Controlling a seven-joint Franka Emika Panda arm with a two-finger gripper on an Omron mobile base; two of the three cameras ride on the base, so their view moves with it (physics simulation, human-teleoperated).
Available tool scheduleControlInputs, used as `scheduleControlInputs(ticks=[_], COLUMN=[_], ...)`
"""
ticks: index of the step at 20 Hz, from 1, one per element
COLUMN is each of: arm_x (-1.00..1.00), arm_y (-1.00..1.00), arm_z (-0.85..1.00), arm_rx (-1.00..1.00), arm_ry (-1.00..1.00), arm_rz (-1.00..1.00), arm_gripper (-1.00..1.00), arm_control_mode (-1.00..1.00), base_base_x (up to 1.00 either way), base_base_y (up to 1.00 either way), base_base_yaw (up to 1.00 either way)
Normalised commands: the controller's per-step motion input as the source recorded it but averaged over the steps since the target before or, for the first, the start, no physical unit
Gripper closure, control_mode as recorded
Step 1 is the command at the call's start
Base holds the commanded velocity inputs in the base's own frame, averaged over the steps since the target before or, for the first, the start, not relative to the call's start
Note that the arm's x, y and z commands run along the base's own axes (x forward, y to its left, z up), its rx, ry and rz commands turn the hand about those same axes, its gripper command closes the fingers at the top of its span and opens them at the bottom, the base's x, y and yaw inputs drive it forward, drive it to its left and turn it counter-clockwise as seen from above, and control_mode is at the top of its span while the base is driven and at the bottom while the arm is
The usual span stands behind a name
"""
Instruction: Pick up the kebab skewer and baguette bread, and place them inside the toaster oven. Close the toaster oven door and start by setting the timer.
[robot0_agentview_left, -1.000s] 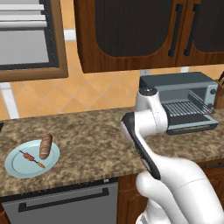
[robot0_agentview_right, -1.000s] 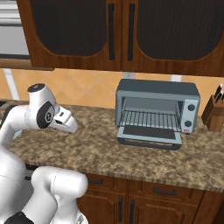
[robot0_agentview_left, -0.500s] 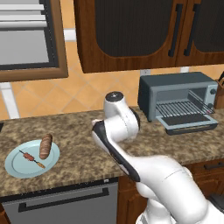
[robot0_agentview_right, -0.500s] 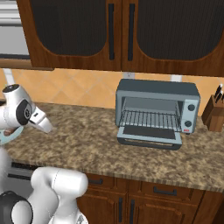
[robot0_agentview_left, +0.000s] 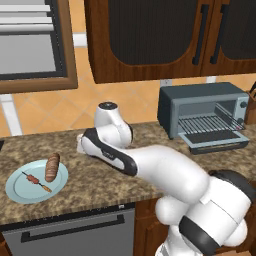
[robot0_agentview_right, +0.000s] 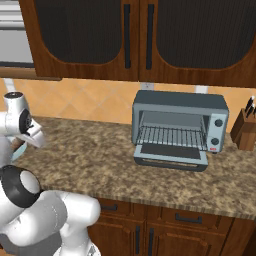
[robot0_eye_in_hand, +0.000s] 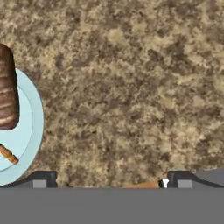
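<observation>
The kebab skewer (robot0_agentview_left: 36, 178) and the baguette bread (robot0_agentview_left: 52, 167) lie side by side on a pale blue plate (robot0_agentview_left: 20, 192) at the counter's left end. In the hand view the baguette bread (robot0_eye_in_hand: 8, 92) sits at the left edge, with one end of the kebab skewer (robot0_eye_in_hand: 8, 155) below it. My gripper (robot0_eye_in_hand: 113, 180) is open and empty, over bare counter just right of the plate (robot0_eye_in_hand: 36, 127). The toaster oven (robot0_agentview_left: 200, 107) stands far to the right with its toaster oven door (robot0_agentview_left: 216, 142) dropped open and the wire rack showing.
A wooden knife block (robot0_agentview_right: 245, 131) stands right of the toaster oven (robot0_agentview_right: 177, 117). Dark wall cabinets (robot0_agentview_left: 165, 35) hang above the speckled granite counter (robot0_agentview_left: 100, 180). A dishwasher front (robot0_agentview_left: 70, 232) sits below the counter edge.
The arm has swung left along the counter, away from the toaster oven and toward the plate. The jaws have stayed open.
</observation>
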Motion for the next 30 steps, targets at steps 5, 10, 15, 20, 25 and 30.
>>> scheduleControlInputs(ticks=[5, 10, 15, 20, 25, 30], arm_x=[0.24, 0.02, 0.15, 0.28, 0.37, 0.40], arm_y=[0.92, 0.69, 0.63, 0.28, 0.35, 0.36], arm_z=[-0.08, -0.01, -0.31, -0.28, -0.20, -0.30], arm_rx=[0.04, -0.03, -0.04, -0.05, -0.03, -0.01], arm_ry=[0.08, 0.17, 0.02, 0.00, -0.01, 0.00], arm_rz=[0.07, 0.01, 0.01, 0.00, 0.00, 0.00], arm_gripper=[-1.00, -1.00, -1.00, -1.00, -1.00, -1.00], arm_control_mode=[-1.00, -1.00, -1.00, -1.00, -1.00, -1.00], base_base_x=[0.00, 0.00, 0.00, 0.00, 0.00, 0.00], base_base_y=[0.00, 0.00, 0.00, 0.00, 0.00, 0.00], base_base_yaw=[0.00, 0.00, 0.00, 0.00, 0.00, 0.00])
